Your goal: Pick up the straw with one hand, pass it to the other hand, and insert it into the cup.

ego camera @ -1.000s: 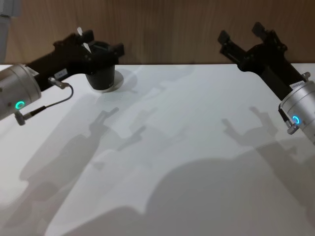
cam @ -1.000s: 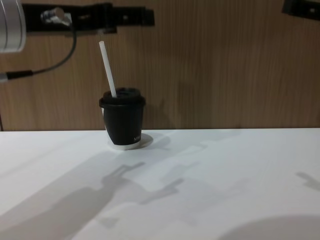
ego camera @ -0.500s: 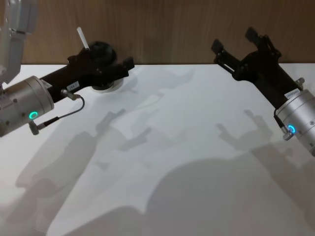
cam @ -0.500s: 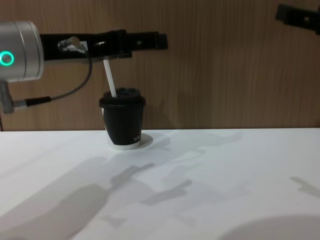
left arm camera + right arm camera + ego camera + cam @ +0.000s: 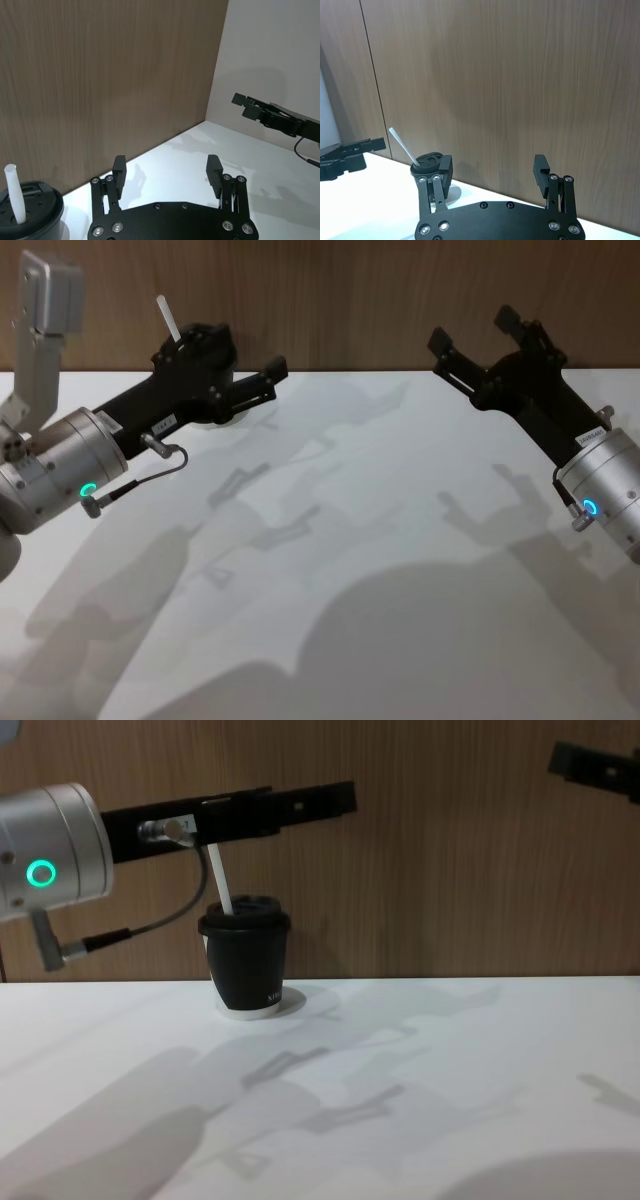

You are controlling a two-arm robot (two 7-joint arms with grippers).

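Observation:
The black cup (image 5: 245, 965) stands upright at the far left of the white table, with the white straw (image 5: 220, 880) leaning out of its domed lid. From the head view the straw (image 5: 168, 318) sticks up behind my left arm, which covers most of the cup. My left gripper (image 5: 245, 355) hovers above the cup, just to its right, open and empty. In the left wrist view the cup (image 5: 30, 212) and straw (image 5: 12, 200) sit beside the open left gripper (image 5: 166, 167). My right gripper (image 5: 472, 330) hangs open and empty high at the far right, and its wrist view shows the cup (image 5: 430, 160) in the distance.
A brown wood-panelled wall (image 5: 450, 870) runs right behind the table's far edge. The white table (image 5: 350, 540) carries only shadows in front of the cup. A thin black cable (image 5: 150, 925) loops under my left silver wrist (image 5: 50, 855).
My left arm has drawn back toward me and swung right, so its gripper now reaches past the straw top. The straw and cup stay put. The right gripper has barely shifted.

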